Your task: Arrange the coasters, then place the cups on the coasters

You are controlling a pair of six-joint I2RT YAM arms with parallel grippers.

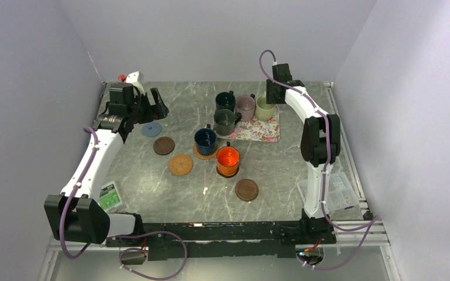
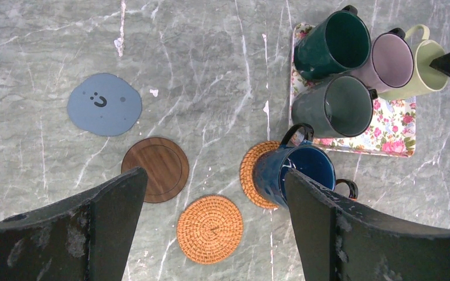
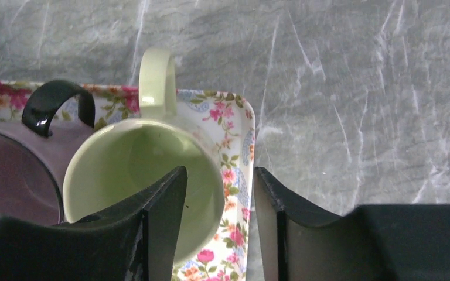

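Note:
My right gripper [image 3: 220, 171] is open over the cream cup [image 3: 143, 175], one finger inside it and the other outside its right wall, on the floral mat [image 3: 234, 117]. Beside it stand the mauve cup [image 1: 245, 107], dark green cup [image 1: 225, 100] and dark grey cup [image 1: 224, 122]. The navy cup [image 2: 302, 172] sits on a tan woven coaster [image 2: 251, 172]. A dark edge shows under the orange cup [image 1: 228, 161]. My left gripper [image 2: 215, 175] hangs open and empty above a second woven coaster [image 2: 210, 229], a dark brown coaster [image 2: 155, 170] and the grey-blue coaster [image 2: 104, 104]. Another brown coaster [image 1: 246, 189] lies nearer the front.
A small green-and-white card [image 1: 109, 196] lies by the left arm's base. A clear plastic box [image 1: 338, 190] sits at the right edge beside the right arm. Grey walls close in the table at the back and on both sides.

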